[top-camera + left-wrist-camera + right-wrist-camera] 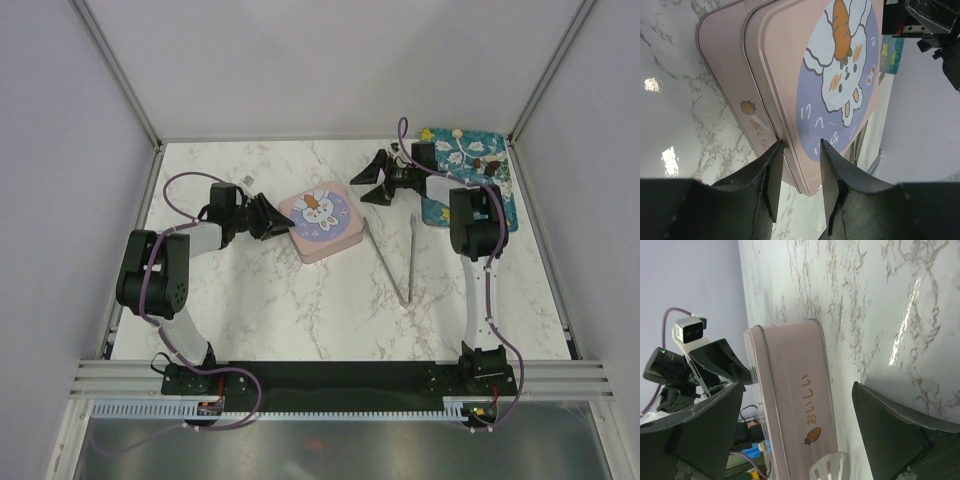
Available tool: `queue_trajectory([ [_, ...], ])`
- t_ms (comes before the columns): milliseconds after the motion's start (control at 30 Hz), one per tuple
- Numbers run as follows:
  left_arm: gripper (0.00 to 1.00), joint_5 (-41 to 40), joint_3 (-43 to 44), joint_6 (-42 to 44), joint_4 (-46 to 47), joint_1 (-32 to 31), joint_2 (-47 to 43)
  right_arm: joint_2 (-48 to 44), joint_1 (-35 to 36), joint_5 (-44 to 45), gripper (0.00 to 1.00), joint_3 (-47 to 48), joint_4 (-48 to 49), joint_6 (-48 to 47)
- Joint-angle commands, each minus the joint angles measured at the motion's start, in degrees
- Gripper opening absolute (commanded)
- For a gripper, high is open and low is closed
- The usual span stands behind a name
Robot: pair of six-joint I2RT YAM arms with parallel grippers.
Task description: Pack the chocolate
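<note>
Item: pink tin, mid-table; its bunny lid was clamped at one edge by the left gripper and still sat closed on the base there. Right gripper stood wide apart and empty, just beyond the tin. Chocolate lay on the patterned cloth at far right, well apart from the tin. Risk: the thin edge hold could slip, dropping the lid or dragging the tin.

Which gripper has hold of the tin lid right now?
The left gripper: its fingers pinch the lid by its rim. The right gripper stands wide open, holding nothing.
</note>
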Motion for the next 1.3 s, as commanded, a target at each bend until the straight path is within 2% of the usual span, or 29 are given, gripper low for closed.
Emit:
queue_trajectory([
  [0,0.42,0.67,1.88,-0.77,1.98,-0.49,0.37,-7.9,0.55,6.95,0.98,1.92,-12.14,-13.97],
  [133,0.42,0.32,1.8,-0.41,1.54,-0.41,0.28,-9.84,1.17,8.89,0.98,1.92,-14.34,-18.09],
  [333,0.42,0.15,2.06,-0.33,1.36,-0.4,0.37,-10.19,3.27,8.63,0.92,2.19,-17.51,-21.97],
  [500,0.42,0.06,2.06,-0.15,1.28,-0.49,0.46,-8.17,5.3,11.52,0.9,3.76,-24.62,-29.08],
  [633,0.42,-0.29,1.88,0.02,1.19,-0.49,0.28,-6.15,5.92,13.37,0.81,2.45,-26.21,-30.85],
  [767,0.42,-1.78,2.06,0.99,-0.3,-0.32,-0.25,-4.13,7.58,13.37,0.62,2.19,-26.65,-31.47],
  [967,0.42,-3.72,3.2,2.22,-3.64,-0.14,-0.16,-4.39,9.61,14.86,0.43,0.78,-26.65,-32.17],
  [1267,0.4,-7.14,5.66,3.01,-9.96,0.56,-2.0,-3.86,9.52,16.09,0.38,1.48,-27.27,-31.12],
])
